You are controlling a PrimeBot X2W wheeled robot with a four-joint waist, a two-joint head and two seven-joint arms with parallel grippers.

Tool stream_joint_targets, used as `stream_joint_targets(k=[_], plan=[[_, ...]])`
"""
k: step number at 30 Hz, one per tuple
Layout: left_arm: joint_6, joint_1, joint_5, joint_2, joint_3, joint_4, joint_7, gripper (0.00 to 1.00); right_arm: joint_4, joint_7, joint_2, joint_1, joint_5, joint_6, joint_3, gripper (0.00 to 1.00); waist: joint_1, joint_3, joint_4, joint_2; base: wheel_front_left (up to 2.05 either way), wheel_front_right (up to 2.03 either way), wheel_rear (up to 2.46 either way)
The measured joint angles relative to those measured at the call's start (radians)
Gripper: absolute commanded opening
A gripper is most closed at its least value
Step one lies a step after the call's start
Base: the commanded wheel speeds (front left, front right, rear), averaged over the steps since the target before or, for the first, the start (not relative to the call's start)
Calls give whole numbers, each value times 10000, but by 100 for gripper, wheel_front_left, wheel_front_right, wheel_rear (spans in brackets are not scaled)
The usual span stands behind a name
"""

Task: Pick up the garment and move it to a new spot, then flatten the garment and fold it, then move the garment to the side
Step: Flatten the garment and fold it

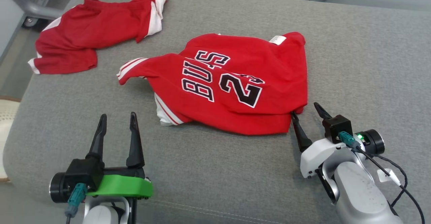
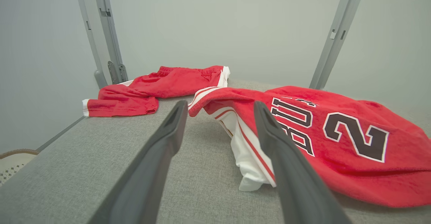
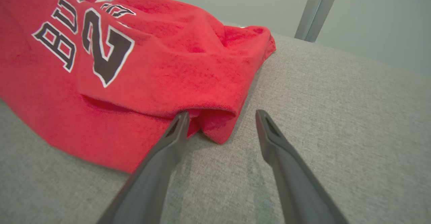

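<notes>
The garment [image 1: 232, 82] is a red jersey with black lettering and white trim, lying crumpled in the middle of the grey cushion [image 1: 215, 170]. My right gripper [image 1: 307, 110] stands open at the jersey's near right corner, that corner [image 3: 215, 126] lying between its fingertips. My left gripper [image 1: 118, 118] is open near the front left, apart from the jersey, with nothing between its fingers. In the left wrist view the jersey [image 2: 336, 140] lies ahead and to the right of my left gripper [image 2: 220, 106]. The right wrist view has my right gripper [image 3: 220, 116] at the red fold.
A second red garment with white trim [image 1: 91, 29] lies bunched at the cushion's far left corner. Grey metal frame posts [image 2: 107, 39] rise behind the cushion. The cushion's left edge drops to the floor, where a pale woven thing [image 1: 6, 116] sits.
</notes>
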Motion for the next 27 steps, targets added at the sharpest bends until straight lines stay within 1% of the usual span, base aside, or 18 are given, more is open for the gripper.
stream_joint_targets(k=[4,8,9,10,11,12,13,15,19,23,27], plan=[[153,53,-190,-4,-424,-63,-13,100,1083,2,-52,-371,-46,-2,-410,100,0,55,522,0,0,0,0],[276,64,-324,-4,-677,-84,-13,100,1814,0,-61,-745,153,0,-709,100,0,139,972,0,0,0,0],[309,66,-345,-6,-752,-84,-13,100,2017,-2,-100,-913,232,-2,-784,49,0,193,1147,0,0,0,0],[337,66,-353,-6,-775,-88,-13,100,2067,-2,-134,-992,280,0,-805,49,0,224,1216,0,0,0,0],[349,66,-353,-4,-784,-84,-13,100,2077,-2,-171,-1068,303,0,-823,41,0,259,1271,0,0,0,0],[351,66,-353,-4,-790,-84,-13,100,2046,-2,-198,-1131,330,0,-840,23,0,299,1309,0,0,0,0],[355,66,-353,-6,-798,-81,-13,100,1987,-2,-230,-1165,376,0,-869,0,0,335,1335,0,0,0,0],[366,65,-353,-6,-802,-77,-13,100,1864,0,-270,-1172,397,0,-920,0,0,364,1350,0,0,0,0],[408,76,-351,-6,-782,-71,-13,100,901,0,-424,-1193,564,0,-1229,0,0,377,1259,0,0,0,0],[407,107,-349,-8,-784,-77,-13,100,-176,0,-589,-1014,627,0,-1547,0,0,337,1015,0,0,0,0],[403,148,-349,-10,-775,-75,-13,100,-991,2,-830,-724,506,0,-1910,0,0,289,734,0,0,0,0]])
